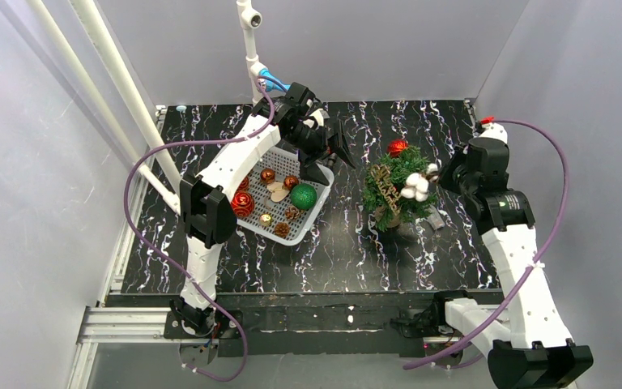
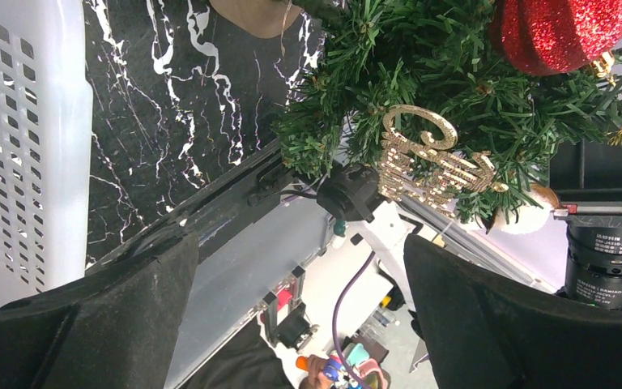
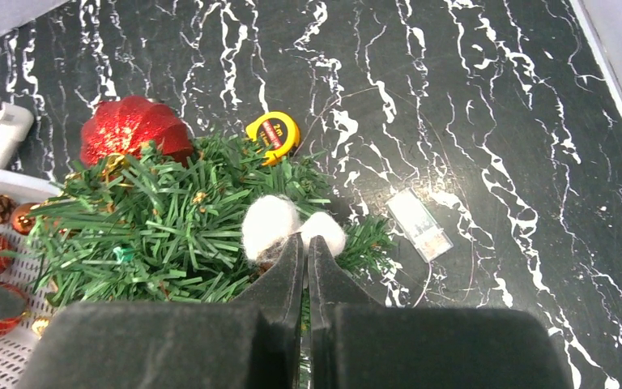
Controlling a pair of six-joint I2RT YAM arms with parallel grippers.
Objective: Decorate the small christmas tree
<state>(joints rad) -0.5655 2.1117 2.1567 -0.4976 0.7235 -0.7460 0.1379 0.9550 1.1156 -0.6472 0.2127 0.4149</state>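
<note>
Black marbled table (image 1: 348, 251), one small christmas tree (image 1: 395, 193), one basket (image 1: 296, 238), left pincer (image 2: 298, 253) apart, right pincer (image 3: 306, 245) together

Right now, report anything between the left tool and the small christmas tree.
Nothing visible does. The open left tool hangs by the white basket; only bare table lies between it and the small christmas tree.

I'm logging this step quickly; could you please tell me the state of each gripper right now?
Left gripper: open, empty, near the small christmas tree.
Right gripper: closed on the white cotton ornament.
</note>
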